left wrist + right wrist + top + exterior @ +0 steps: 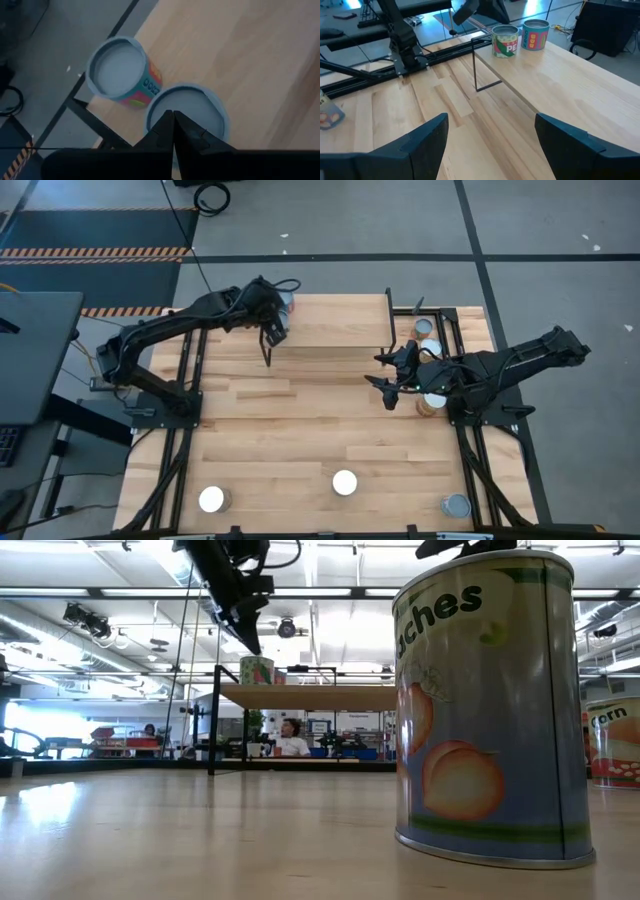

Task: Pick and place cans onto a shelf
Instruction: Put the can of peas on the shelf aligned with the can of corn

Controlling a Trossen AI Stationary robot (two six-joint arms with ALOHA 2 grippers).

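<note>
The shelf (335,320) stands at the table's far middle, a light plank on thin black legs. Two cans (122,72) (187,112) stand upright on its far left corner; they also show in the right wrist view (506,40) (536,34). My left gripper (173,122) is shut and hangs just above the nearer of these two cans, fingers pointing down; in the low view (247,638) its tip stands a little clear of the can's lid. My right gripper (490,145) (390,385) is open and empty over the table, in front of the shelf's right end.
Three cans (425,328) (432,348) (430,402) stand by the right arm. Three more (211,499) (344,482) (456,505) stand along the near edge. A peaches can (490,710) fills the low view's foreground. Bare table lies between the shelf and the near cans.
</note>
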